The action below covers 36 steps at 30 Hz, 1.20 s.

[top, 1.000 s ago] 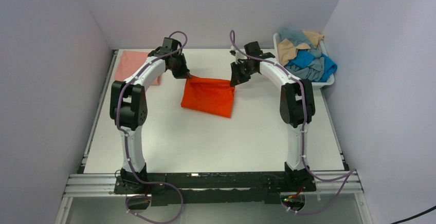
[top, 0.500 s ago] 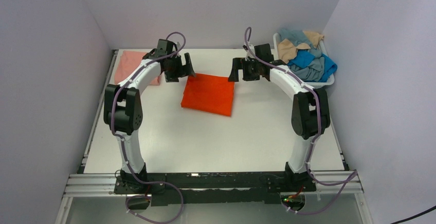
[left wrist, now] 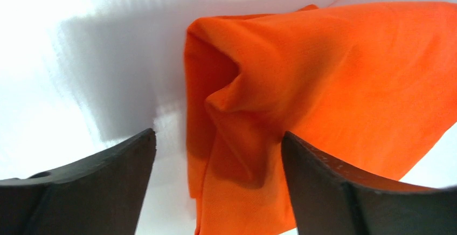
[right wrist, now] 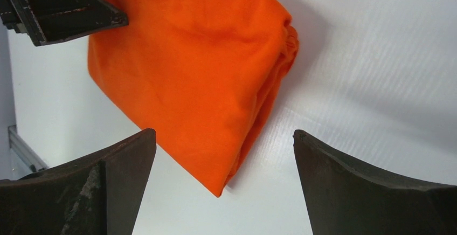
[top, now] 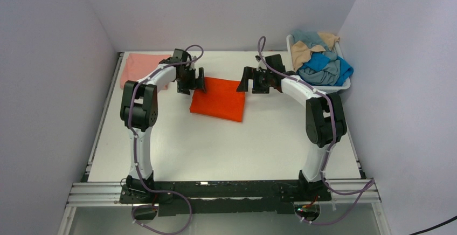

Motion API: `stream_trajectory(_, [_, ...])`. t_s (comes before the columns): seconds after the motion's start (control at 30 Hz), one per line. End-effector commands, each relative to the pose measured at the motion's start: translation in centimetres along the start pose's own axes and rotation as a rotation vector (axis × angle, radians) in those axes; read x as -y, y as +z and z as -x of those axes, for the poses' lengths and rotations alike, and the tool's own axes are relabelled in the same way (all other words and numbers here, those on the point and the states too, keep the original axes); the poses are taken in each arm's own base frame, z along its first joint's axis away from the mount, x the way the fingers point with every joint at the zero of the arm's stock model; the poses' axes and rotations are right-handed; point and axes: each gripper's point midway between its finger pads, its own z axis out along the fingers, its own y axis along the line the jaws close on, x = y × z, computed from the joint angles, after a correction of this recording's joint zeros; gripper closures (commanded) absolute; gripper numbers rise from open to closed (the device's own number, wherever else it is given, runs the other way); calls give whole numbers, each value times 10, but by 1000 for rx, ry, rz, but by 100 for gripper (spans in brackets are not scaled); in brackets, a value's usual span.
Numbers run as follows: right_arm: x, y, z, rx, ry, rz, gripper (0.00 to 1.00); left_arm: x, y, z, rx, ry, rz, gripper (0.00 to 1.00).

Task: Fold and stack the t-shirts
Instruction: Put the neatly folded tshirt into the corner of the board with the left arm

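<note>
A bright orange t-shirt (top: 218, 99) lies folded into a rectangle on the white table, left of centre at the back. My left gripper (top: 193, 82) hovers open at its far left corner, and my right gripper (top: 250, 80) is open just off its far right corner. In the left wrist view the crumpled corner of the orange t-shirt (left wrist: 323, 84) lies below my open left gripper (left wrist: 218, 133), ungripped. The right wrist view shows the orange t-shirt (right wrist: 194, 68) ahead of my open right gripper (right wrist: 224, 133). A salmon-pink t-shirt (top: 137, 68) lies folded at the far left.
A white basket (top: 335, 89) at the far right corner holds several loose shirts in blue (top: 319, 62), grey-blue and tan. Walls close in on the left, back and right. One dark finger of the left gripper (right wrist: 59, 8) shows in the right wrist view.
Both grippers were shut on the orange t-shirt's far corners a second ago. They have opened and let go, and the shirt now lies flat while the grippers stay close above its corners.
</note>
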Motion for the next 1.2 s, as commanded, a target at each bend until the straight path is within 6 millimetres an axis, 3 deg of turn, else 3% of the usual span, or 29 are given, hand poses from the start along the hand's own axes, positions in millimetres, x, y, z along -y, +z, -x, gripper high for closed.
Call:
stream_trajectory(0.0, [1,-28,30,152,-9,-66,0,8,22,-20,-78,37,46,19])
stream_trajectory(0.1, [12,-42,31,203,-4,-126,0,0,30,-37,-112,14,167,25])
stream_trajectory(0.27, [26,-70,37,284,0,-211,0,2,28,-52,-130,-23,350,41])
stream_trajectory(0.37, [32,-84,40,328,-7,-249,0,8,31,-61,-161,-16,419,67])
stream_trajectory(0.43, [35,-92,42,355,-17,-264,0,14,33,-61,-155,0,441,95])
stream_trajectory(0.47, [38,-96,43,366,-17,-274,0,13,31,-59,-148,-2,457,100])
stream_trajectory(0.53, [42,-101,44,380,-25,-288,0,8,21,-45,-105,16,504,100])
stream_trajectory(0.67, [48,-108,45,389,-50,-317,0,-15,-21,3,38,62,644,100])
stream_trajectory(0.87, [54,-110,46,394,-92,-355,0,-56,-74,67,223,98,702,100])
stream_trajectory(1.0, [62,-111,52,404,-101,-394,0,-73,-97,96,291,110,737,100])
stream_trajectory(1.17, [76,-111,55,402,-102,-467,0,-81,-126,124,345,146,797,100])
